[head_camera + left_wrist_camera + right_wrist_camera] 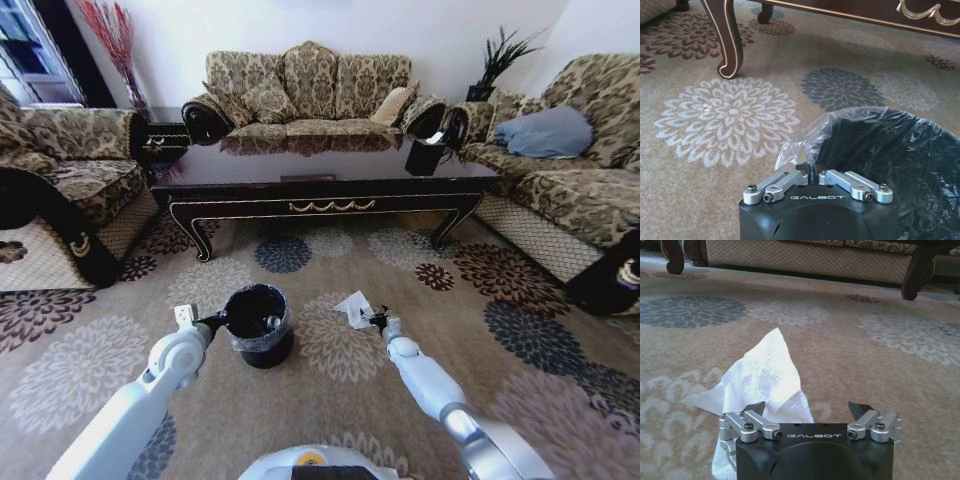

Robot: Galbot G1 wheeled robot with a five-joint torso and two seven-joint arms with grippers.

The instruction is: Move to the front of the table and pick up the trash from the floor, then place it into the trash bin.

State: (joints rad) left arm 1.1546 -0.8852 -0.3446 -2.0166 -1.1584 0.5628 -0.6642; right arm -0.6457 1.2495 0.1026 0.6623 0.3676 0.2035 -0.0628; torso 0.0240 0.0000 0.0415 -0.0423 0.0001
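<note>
The long dark table (320,195) stands ahead on the patterned carpet. In front of it sits the black trash bin (258,322) with its shiny liner. My left gripper (214,322) is at the bin's left rim. In the left wrist view the left gripper (812,167) has its jaws drawn together on the liner's edge (805,142) of the bin (890,160). The trash, a crumpled white tissue (353,308), lies on the carpet right of the bin. My right gripper (376,320) is low just beside it. The right gripper (807,410) is open, with the tissue (765,370) against one finger (754,407).
Patterned sofas stand left (60,190), behind (310,95) and right (570,170) of the table. A small dark side cabinet (165,140) is at the back left. A curved table leg (727,40) stands beyond the bin. Open carpet lies around the bin and tissue.
</note>
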